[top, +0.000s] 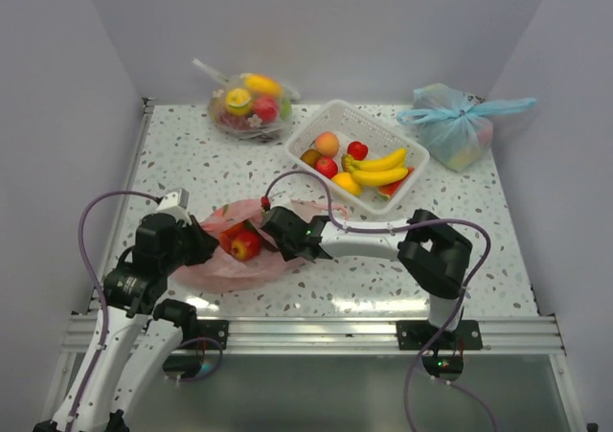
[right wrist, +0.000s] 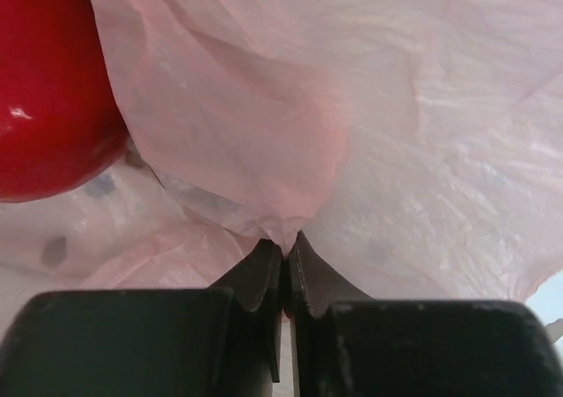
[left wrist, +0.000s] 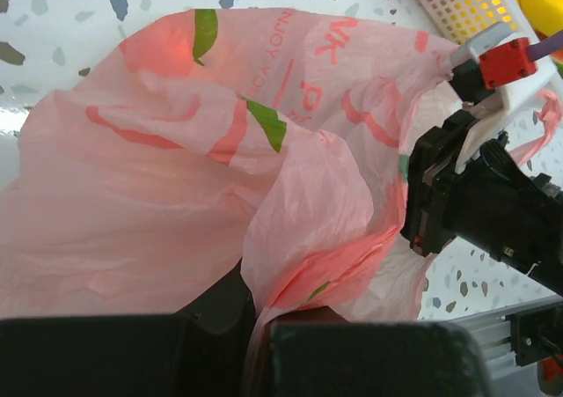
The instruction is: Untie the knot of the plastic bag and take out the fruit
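Note:
The pink plastic bag (top: pixel 230 264) is held up between my grippers at the table's near left, its mouth open, with a red apple (top: pixel 245 245) inside. No knot shows. My left gripper (top: pixel 196 245) is shut on the bag's left edge; in the left wrist view the pink film (left wrist: pixel 290 265) runs into the closed jaws of the left gripper (left wrist: pixel 255 327). My right gripper (top: pixel 278 229) is shut on the bag's right edge; in the right wrist view a pinch of the pink film (right wrist: pixel 281 230) sits between its tips (right wrist: pixel 286 249), and the apple (right wrist: pixel 48 98) lies at the upper left.
A white basket (top: pixel 407 147) at mid-right holds bananas, apples, a peach, an orange and a watermelon slice. A clear bag of fruit (top: pixel 251 104) sits at the back left. A light blue tied bag (top: pixel 458 124) sits at the back right. Grey walls enclose the table.

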You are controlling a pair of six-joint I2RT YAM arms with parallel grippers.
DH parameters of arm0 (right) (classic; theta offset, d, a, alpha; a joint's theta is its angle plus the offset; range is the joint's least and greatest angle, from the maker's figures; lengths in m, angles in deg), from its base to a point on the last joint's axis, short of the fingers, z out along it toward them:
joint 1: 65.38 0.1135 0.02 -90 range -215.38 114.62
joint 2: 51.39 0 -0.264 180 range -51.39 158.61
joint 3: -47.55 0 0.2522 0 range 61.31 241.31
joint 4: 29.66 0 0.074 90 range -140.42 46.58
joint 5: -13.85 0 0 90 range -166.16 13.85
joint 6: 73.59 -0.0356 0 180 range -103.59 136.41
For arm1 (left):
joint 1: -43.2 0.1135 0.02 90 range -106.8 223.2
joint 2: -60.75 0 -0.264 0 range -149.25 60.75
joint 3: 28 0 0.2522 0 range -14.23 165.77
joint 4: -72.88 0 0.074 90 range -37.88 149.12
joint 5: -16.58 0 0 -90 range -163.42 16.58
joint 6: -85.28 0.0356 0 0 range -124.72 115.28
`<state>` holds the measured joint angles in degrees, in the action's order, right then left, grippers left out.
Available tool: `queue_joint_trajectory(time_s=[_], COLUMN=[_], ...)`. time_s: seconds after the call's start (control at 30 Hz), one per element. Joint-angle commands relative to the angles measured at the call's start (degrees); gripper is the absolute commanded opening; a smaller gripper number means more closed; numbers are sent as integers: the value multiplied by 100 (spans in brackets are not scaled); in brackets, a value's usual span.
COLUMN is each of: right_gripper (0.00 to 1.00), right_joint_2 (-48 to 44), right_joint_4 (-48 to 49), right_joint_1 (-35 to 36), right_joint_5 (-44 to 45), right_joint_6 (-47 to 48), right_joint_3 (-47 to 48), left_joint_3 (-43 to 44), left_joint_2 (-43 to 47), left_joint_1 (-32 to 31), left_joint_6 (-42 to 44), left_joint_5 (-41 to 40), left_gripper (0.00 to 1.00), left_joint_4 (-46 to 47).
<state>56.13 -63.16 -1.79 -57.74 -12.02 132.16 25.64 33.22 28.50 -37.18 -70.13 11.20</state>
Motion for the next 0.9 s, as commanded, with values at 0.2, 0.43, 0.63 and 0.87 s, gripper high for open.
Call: queue_joint_trajectory(time_s=[0.2,0.43,0.63,0.87], right_gripper=[0,0,0,14], right_joint_2=[-1540,-1902,-1946,-2078], right_joint_4=[489,867,1034,273], right_joint_1=[-14,13,-92,-295], right_joint_5=[-117,-603,151,856], right_joint_6=[767,971,225,-708], right_joint_3=[324,361,-1034,-1961], left_joint_3=[-288,-454,-1007,-991], left_joint_2=[-611,-1316,-1563,-1079], left_joint_1=[-7,2,2,-7], left_joint_6=[-278,-418,-585,-761], left_joint_5=[260,-267,-162,128], left_gripper=[0,0,0,0], left_joint_4=[827,1793,1962,1603])
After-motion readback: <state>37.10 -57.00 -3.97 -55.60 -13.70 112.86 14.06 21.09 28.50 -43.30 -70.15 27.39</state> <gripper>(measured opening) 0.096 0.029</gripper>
